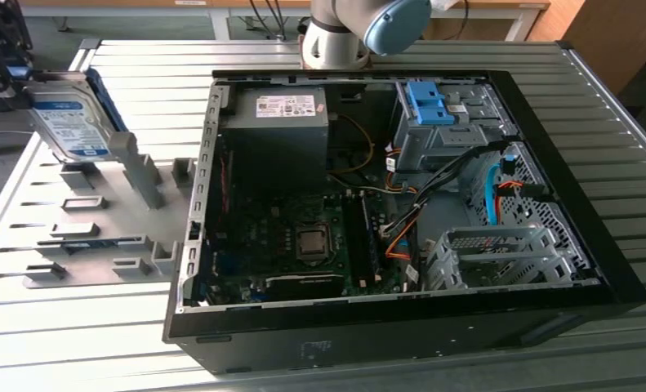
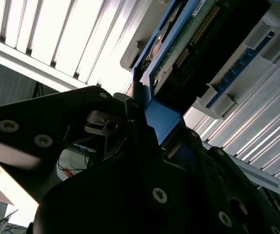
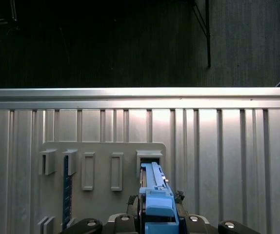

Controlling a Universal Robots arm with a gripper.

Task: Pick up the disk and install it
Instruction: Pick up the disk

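Pick-up done: claw (image 1: pixel 20 82) clamped on disk (image 1: pixel 70 122), blue rail pinched, disk hanging above grey fixture plate (image 1: pixel 94 237), 10 o'clock in exterior view. Install pending: open computer case (image 1: pixel 410 331) well apart, 4 o'clock of disk.

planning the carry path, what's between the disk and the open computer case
In the exterior view, grey upright posts of the holder plate stand between the disk and the computer case; otherwise only bare slatted table.
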